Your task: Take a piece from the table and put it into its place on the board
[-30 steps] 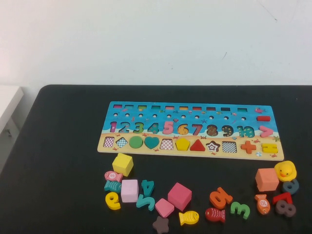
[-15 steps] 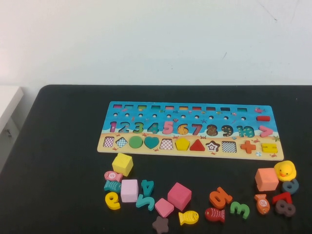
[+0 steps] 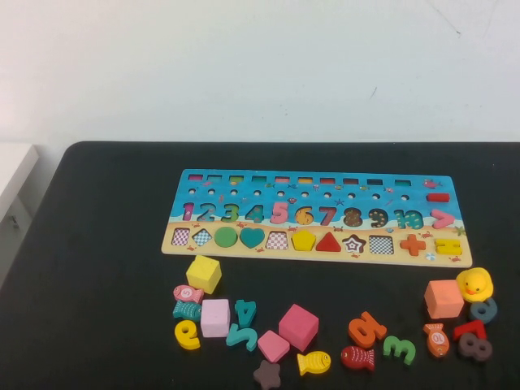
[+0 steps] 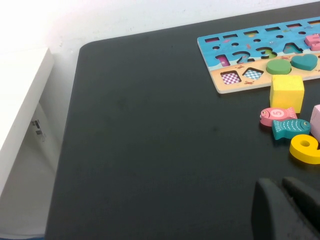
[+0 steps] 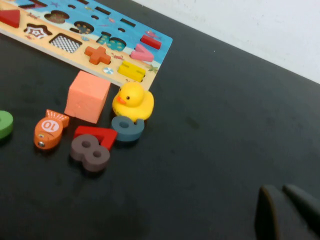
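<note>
The left jaws [image 4: 290,210] show only as dark fingertips at the edge of the left wrist view, pressed nearly together with nothing between them, well above bare counter [image 4: 150,140] on the robot's left side. The right jaws [image 5: 287,212] look the same in the right wrist view: two dark tips close together, holding nothing, over bare counter on the right. Neither arm appears in the high view.

The high view alone shows the whole board [image 3: 317,183], its blue top carrying numbers one to ten and its sandy strip holding shapes. The yellow pentagon piece [image 3: 304,240] already sits flush in its slot there, between a checkered empty slot and the red triangle [image 3: 328,242].

The left wrist view shows the board's left end, with a green circle [image 4: 278,66] and teal heart [image 4: 304,62] seated, and just beside it on the matte black counter a yellow cube [image 4: 286,93], a pink fish [image 4: 277,114], a teal fish [image 4: 291,128] and a yellow numeral [image 4: 305,148].

The right wrist view shows the other end: an orange plus sign [image 5: 98,55], a glossy yellow duck [image 5: 132,101] touching a blue-grey numeral [image 5: 128,128], a salmon cube [image 5: 88,96], an orange fish [image 5: 50,131], a red seven [image 5: 96,136] and a brown eight [image 5: 90,152].
</note>
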